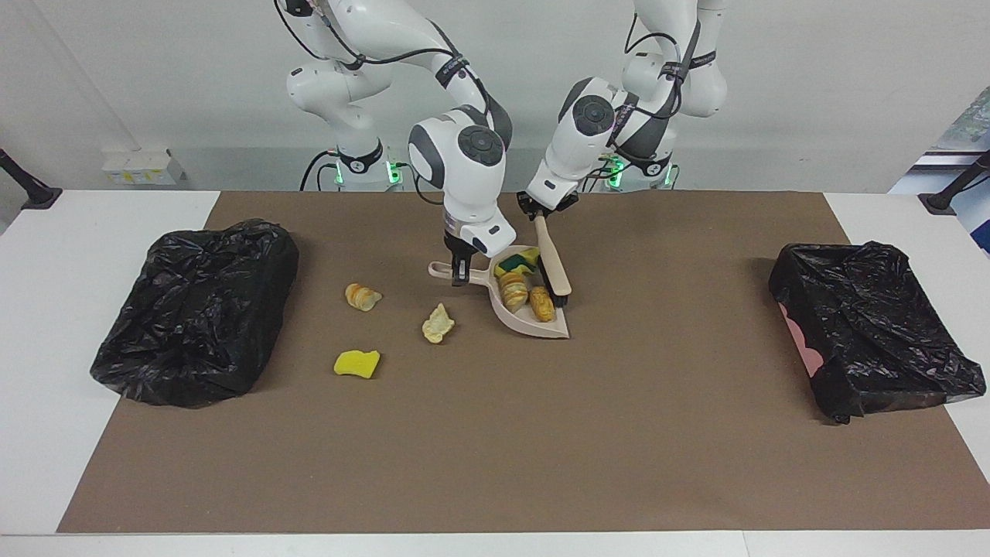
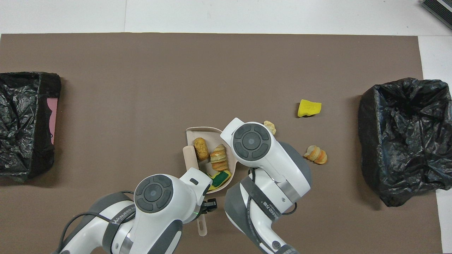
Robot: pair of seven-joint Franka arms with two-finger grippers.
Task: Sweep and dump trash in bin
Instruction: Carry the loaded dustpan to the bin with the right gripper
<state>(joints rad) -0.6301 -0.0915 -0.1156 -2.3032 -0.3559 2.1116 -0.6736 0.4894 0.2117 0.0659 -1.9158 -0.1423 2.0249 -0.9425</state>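
Read the desk (image 1: 46, 255) as a clock seen from across the robots, with twelve toward them. A brown mat (image 1: 495, 449) covers most of it.

At nine o'clock sits a bin (image 1: 197, 309) lined with a black bag. Between it and the centre lie three loose pieces of trash: a bread roll (image 1: 362, 296), a yellow sponge (image 1: 356, 363) at six o'clock from the roll, and a pale crust (image 1: 438, 323) nearest the centre.

Just toward twelve from the centre, the right pincer (image 1: 459, 271) points down with its fingers closed on the handle of a beige dustpan (image 1: 553, 331). The pan rests on the mat with its open mouth toward three o'clock. In it lie a green and yellow sponge (image 1: 517, 263) and two bread pieces (image 1: 513, 289). Whether more is hidden in the pan I cannot tell.

At the pan's three o'clock edge, the left pincer (image 1: 544, 207) grips the top of a brush (image 1: 552, 263), whose black bristles reach down into the pan beside the bread.

At three o'clock stands the other bin (image 1: 866, 325), also bagged in black.

Risks, as I judge them:
- If the pan is lifted with its mouth tilted down, the bread could roll out.
- The two arms stand close together, so a wide brush stroke could knock the pan or the right arm.
- The light sponge may skid off ahead of the bristles.
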